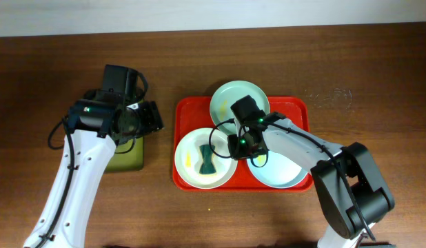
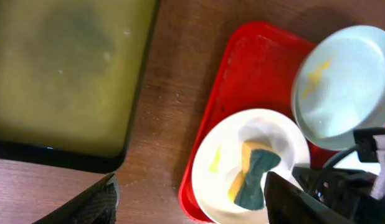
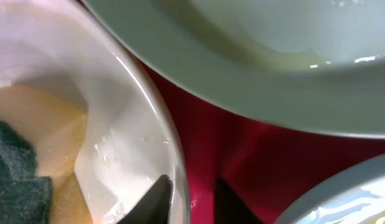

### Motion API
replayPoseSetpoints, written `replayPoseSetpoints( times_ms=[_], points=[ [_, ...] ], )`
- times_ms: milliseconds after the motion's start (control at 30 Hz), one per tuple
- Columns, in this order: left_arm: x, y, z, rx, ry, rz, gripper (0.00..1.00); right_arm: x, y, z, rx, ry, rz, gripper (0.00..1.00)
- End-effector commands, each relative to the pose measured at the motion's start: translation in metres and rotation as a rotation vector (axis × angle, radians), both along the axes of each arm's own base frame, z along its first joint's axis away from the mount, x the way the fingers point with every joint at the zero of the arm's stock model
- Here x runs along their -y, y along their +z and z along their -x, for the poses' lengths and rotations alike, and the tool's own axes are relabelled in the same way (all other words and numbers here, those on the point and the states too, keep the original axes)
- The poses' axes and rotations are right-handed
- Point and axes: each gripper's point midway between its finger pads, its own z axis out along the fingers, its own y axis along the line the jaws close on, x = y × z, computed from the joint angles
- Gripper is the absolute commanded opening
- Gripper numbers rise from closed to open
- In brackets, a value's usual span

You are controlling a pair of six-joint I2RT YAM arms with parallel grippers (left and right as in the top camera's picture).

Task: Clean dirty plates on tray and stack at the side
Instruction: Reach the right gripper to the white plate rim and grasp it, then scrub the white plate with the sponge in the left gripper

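Observation:
The red tray [image 1: 189, 110] holds three plates. The pale green plate [image 1: 240, 100] is at the back, with a yellow smear in the left wrist view [image 2: 342, 87]. The white plate [image 1: 189, 172] is front left and holds a yellow-and-green sponge [image 1: 206, 160]. The pale blue plate [image 1: 278, 172] is front right. My right gripper [image 1: 235, 143] is low at the white plate's right rim. In the right wrist view its fingers [image 3: 194, 193] straddle that rim [image 3: 118, 124] with a narrow gap. The inner finger touches the rim and the outer one stands just off it. My left gripper [image 1: 152, 117] is open and empty, left of the tray.
A smaller black-rimmed tray [image 1: 127, 158] with a yellow-green inside lies left of the red tray, under my left arm. It shows in the left wrist view [image 2: 61, 81]. Bare wooden table surrounds both trays. The green plate meets the white plate's rim.

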Motion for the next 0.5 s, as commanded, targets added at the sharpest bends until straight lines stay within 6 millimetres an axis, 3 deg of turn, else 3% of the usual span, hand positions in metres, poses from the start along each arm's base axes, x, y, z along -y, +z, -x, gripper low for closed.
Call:
replayPoseSetpoints(
  times_ms=[0,67,133,200,300,367,467],
  points=[
    [0.022,-0.014,0.008,-0.054,-0.125,0.054,0.71,-0.001,-0.006,0.005,-0.019,0.012,0.004,0.13],
    [0.031,-0.029,0.012,-0.088,-0.153,0.059,0.71,-0.002,-0.006,0.006,-0.020,0.013,0.002,0.08],
    [0.047,-0.051,0.017,-0.129,-0.200,0.067,0.64,-0.004,-0.005,0.007,-0.027,0.015,-0.013,0.04],
    [0.066,-0.071,0.023,-0.163,-0.248,0.099,0.57,-0.003,-0.005,0.007,-0.031,0.011,-0.019,0.04],
    [0.099,-0.099,0.031,-0.202,-0.360,0.146,0.56,-0.003,-0.005,0.006,-0.030,0.010,-0.019,0.04],
    [0.112,-0.110,0.036,-0.234,-0.400,0.163,0.55,-0.003,-0.005,0.006,-0.031,0.010,-0.019,0.04],
    [0.125,-0.130,0.047,-0.298,-0.439,0.146,0.45,-0.003,-0.005,0.006,-0.030,0.010,-0.019,0.04]
  ],
)
